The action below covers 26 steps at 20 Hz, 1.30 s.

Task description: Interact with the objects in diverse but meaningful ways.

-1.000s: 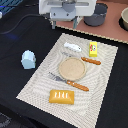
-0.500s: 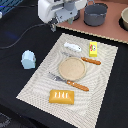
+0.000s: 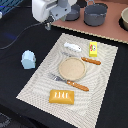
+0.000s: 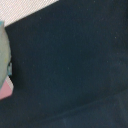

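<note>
We see the tan plate (image 3: pixel 72 68) near the middle of a striped placemat (image 3: pixel 35 82). An orange-handled fork (image 3: pixel 69 82) lies just beside the plate's near edge, and a second orange-handled piece (image 3: pixel 91 61) lies just off the plate toward the exterior view's right. Beyond the plate, the white elongated piece (image 3: pixel 72 48) rests on the mat, with the small yellow packet with red marks (image 3: pixel 93 48) beside it on the exterior view's right. At the near end of the mat lies the orange rectangular block (image 3: pixel 62 96). The pale blue house-shaped carton (image 3: pixel 28 60) stands upright off the mat on the dark tabletop (image 3: pixel 15 35), toward the exterior view's left.

The white gripper (image 3: pixel 48 23) hangs above the tabletop at the far side, well apart from all of these; its jaws are wide open, and we see nothing in them. Two grey pots (image 3: pixel 95 14) stand behind on a pinkish-brown board (image 3: pixel 107 33). The wrist view shows mostly dark cloth, blurred.
</note>
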Motion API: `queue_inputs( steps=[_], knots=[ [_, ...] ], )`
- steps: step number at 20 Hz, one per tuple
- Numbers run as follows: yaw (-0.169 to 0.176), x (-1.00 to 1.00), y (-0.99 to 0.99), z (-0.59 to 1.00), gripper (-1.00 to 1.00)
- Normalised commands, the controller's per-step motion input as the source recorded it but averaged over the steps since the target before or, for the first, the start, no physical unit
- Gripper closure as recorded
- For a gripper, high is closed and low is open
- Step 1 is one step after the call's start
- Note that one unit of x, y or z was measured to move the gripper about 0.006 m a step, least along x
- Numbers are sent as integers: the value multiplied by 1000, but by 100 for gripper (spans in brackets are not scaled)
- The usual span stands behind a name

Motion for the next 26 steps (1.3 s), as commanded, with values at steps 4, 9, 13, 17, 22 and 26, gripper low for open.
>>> queue_inputs(
  steps=[4, 9, 13, 17, 22, 26],
  knots=[
    [179, -614, -152, -232, -100],
    [131, -533, -293, -94, -100],
    [62, -272, -701, -8, -100],
    [57, -165, -790, 0, -100],
    [56, -411, -496, -170, -100],
    [102, -452, -63, -248, -100]
  ],
)
